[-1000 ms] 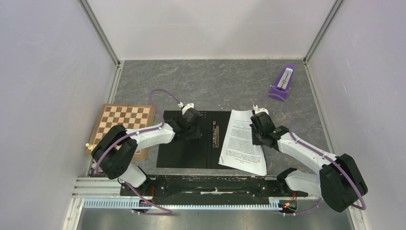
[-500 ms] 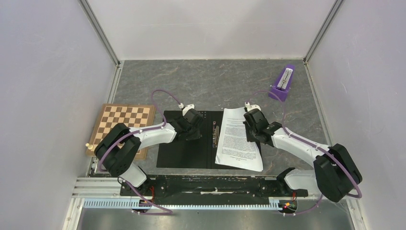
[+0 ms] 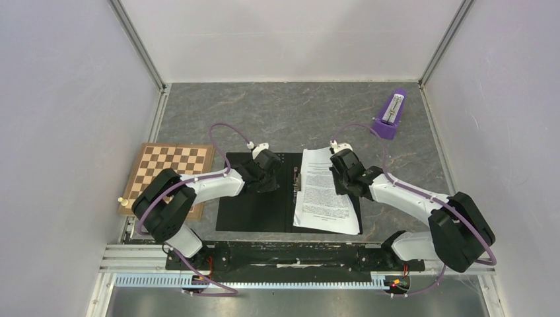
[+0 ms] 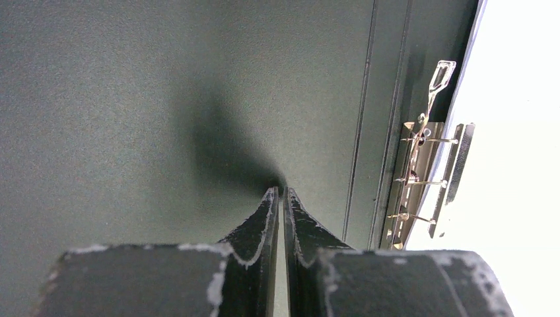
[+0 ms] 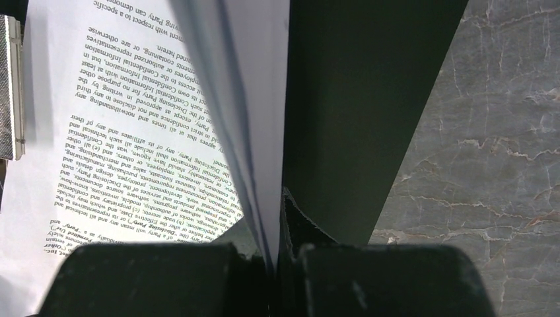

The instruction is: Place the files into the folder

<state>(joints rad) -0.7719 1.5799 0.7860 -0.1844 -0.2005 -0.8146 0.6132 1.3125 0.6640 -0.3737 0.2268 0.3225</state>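
The folder (image 3: 254, 205) lies open on the table, black inside up, with its metal clip (image 3: 297, 181) along the spine. The files (image 3: 323, 198), white sheets of dense print, lie tilted over its right half. My right gripper (image 3: 342, 179) is shut on the files' right edge (image 5: 132, 119), which curls up between its fingers above the black cover (image 5: 356, 99). My left gripper (image 3: 271, 179) rests tip-down on the left cover (image 4: 132, 99), jaws shut with nothing between them (image 4: 281, 190). In the left wrist view the clip (image 4: 422, 172) and the files (image 4: 515, 165) are to the right.
A checkered chessboard (image 3: 173, 173) lies left of the folder, with a small white piece (image 3: 121, 200) at its near left corner. A purple metronome-like object (image 3: 389, 117) stands at the back right. White walls enclose the grey marble table (image 3: 264, 112).
My right gripper has dragged the files leftward, further onto the folder's right half and nearer the clip. The left gripper stayed on the left cover, its jaws narrowing.
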